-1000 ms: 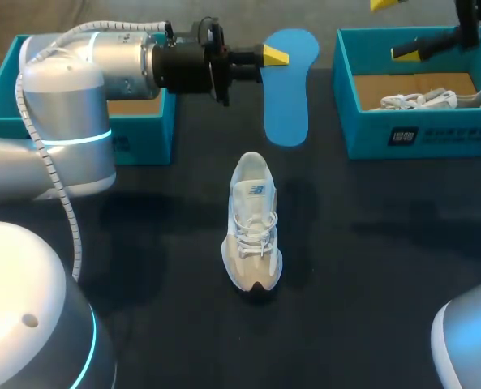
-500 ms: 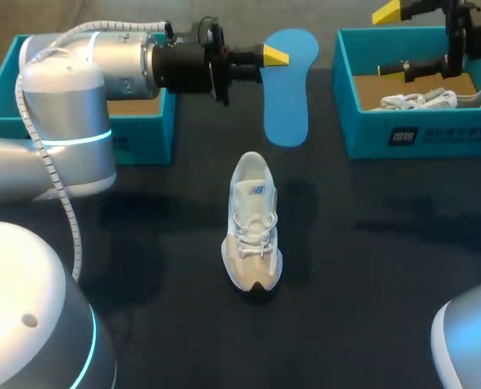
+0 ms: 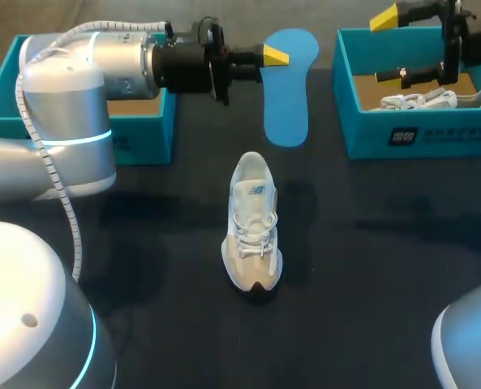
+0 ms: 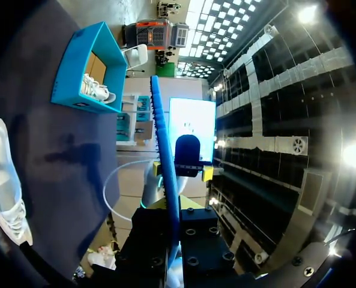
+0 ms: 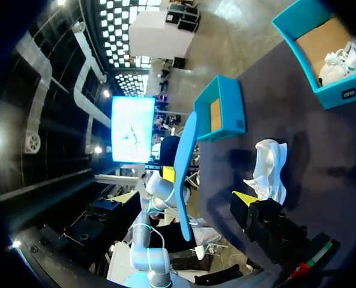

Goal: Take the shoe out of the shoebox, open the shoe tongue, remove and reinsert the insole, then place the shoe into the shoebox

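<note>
The insole (image 3: 289, 89) is out; refitting and boxing are remaining
The left tool (image 3: 274, 57) is pinching the blue insole aloft, the shoe (image 3: 253, 223) is lying on the table (image 3: 370, 267) below it; the right tool (image 3: 386, 47) is hanging wide open and empty over a shoebox (image 3: 402, 134)

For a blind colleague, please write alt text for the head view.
The left gripper holds a blue insole beyond a white shoe that stands mid-table. The right gripper hangs open over the right shoebox, which holds a second shoe.

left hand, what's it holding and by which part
The left hand holds the blue insole, pinched by its side edge near the wider end.
</note>
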